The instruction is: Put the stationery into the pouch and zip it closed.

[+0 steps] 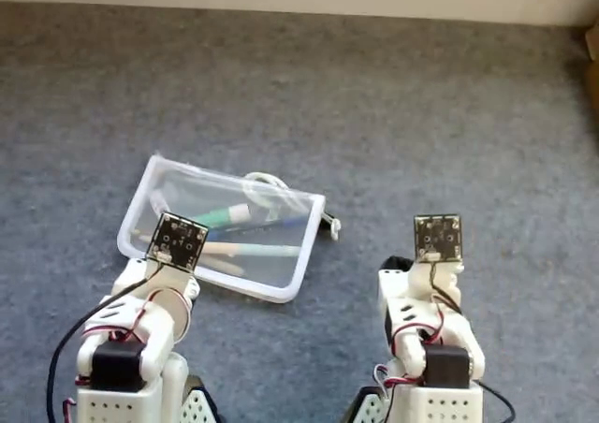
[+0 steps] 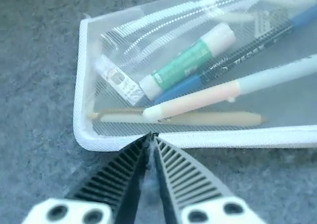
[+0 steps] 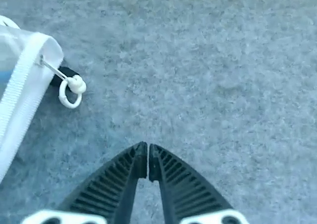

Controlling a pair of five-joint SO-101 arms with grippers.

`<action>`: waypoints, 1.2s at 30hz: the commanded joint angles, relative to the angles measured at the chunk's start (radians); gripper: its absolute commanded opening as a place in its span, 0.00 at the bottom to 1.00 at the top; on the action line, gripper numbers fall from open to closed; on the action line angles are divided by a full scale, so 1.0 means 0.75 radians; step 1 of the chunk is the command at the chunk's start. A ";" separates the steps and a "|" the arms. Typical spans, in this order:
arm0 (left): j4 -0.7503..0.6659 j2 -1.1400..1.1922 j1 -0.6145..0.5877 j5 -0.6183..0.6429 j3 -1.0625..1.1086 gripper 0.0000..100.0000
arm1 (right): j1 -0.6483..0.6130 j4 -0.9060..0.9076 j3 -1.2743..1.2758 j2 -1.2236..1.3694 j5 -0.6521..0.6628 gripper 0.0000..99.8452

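Ribbed black left claw (image 2: 150, 140), tips pressed together, hovers above the white fabric hem of a clear mesh pouch (image 2: 233, 136) lying flat on the fuzzy grey carpet (image 2: 34, 85), glue stick (image 2: 188, 63) and pens (image 2: 267, 78) inside. The right claw (image 3: 147, 155), also closed, sits near the pouch's ring-shaped zipper pull (image 3: 69, 89).

The high camera is looking down over the carpet (image 1: 421, 114) from above both arms' bases, taking in the pouch (image 1: 225, 226) at near left. The left wrist camera is peering close past the left gripper (image 2: 151, 137) at the pouch's near edge. The right wrist camera is facing carpet past the right gripper (image 3: 147, 147), catching the pouch's zip pull (image 3: 69, 87).
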 commanded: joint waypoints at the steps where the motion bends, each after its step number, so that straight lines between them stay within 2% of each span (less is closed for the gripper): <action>1: -0.006 -0.013 -0.011 0.004 0.028 0.01 | -0.015 -0.058 0.058 -0.021 -0.016 0.01; 11: -0.008 -0.013 -0.011 0.004 0.185 0.01 | -0.048 -0.042 0.226 -0.019 -0.010 0.01; 19: 0.004 -0.009 -0.013 0.006 0.265 0.01 | -0.042 0.185 0.244 -0.019 -0.010 0.01; 36: 0.004 -0.007 -0.011 0.006 0.263 0.01 | -0.042 0.181 0.244 -0.019 -0.010 0.01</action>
